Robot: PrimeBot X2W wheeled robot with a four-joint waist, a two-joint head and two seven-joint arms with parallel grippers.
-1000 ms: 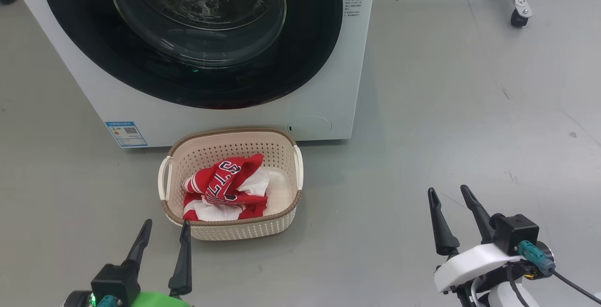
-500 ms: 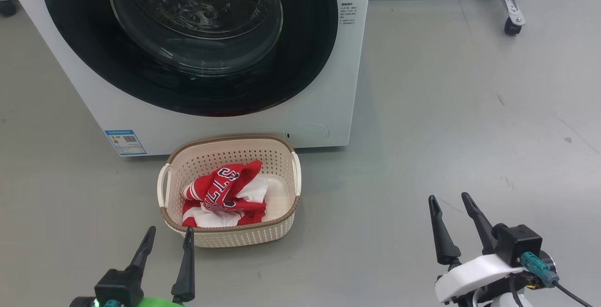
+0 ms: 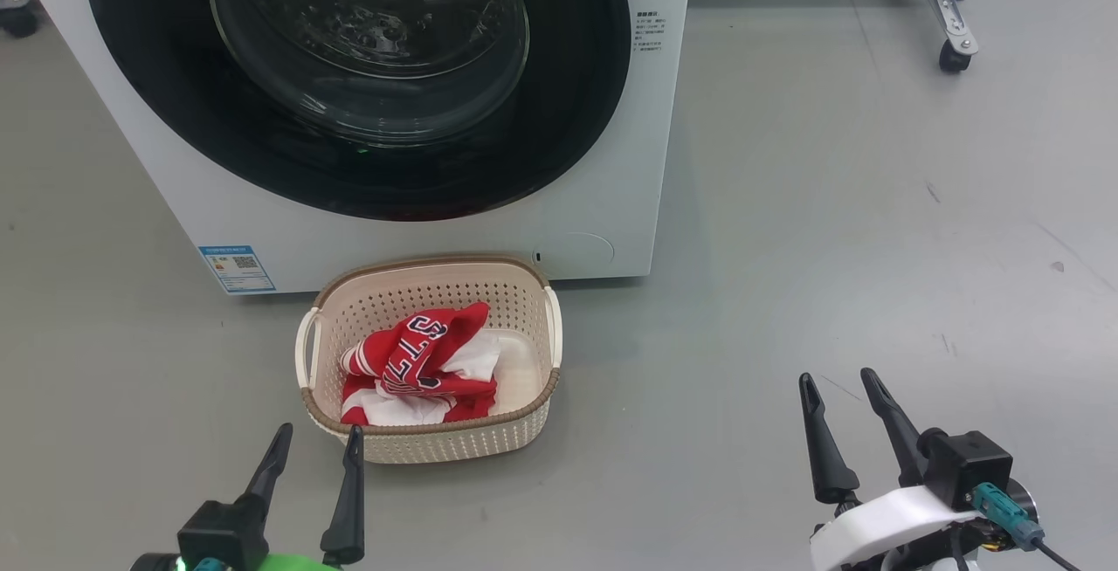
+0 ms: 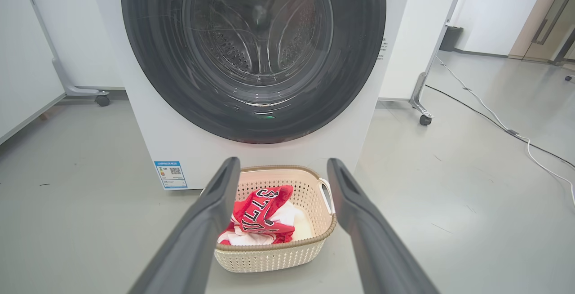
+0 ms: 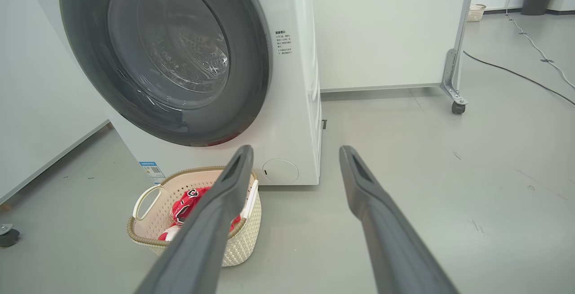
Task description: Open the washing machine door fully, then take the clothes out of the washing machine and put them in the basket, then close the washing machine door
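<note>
Red clothes (image 3: 419, 361) bunched in basket (image 3: 454, 444), just before washing machine (image 3: 642, 161). Soft, light, limp; I'd pinch raised red fold. Door (image 3: 568, 117) looks shut. My left gripper (image 3: 319, 429) just beside basket, right gripper (image 3: 835, 374) well apart; both spread wide, empty.

Washer (image 3: 642, 178): top cut off by the head view's upper edge; door (image 3: 576, 117) rim cut there too.
Label (image 3: 237, 268) and print block (image 3: 647, 23) on the washer front: text too small to read.
Clothes (image 3: 419, 361): lettering folded, only partly legible; lower folds hidden behind the near wall of the basket (image 3: 454, 444).
Left pincer (image 3: 319, 429): base cut by the bottom edge. Right pincer (image 3: 835, 374): arm cut there too.
Left wrist view: finger (image 4: 202, 222) covers the basket's left side.
Right wrist view: finger (image 5: 211, 222) covers the basket's middle and much of the clothes.
Wheeled frame (image 3: 952, 21): upper part out of frame.
</note>
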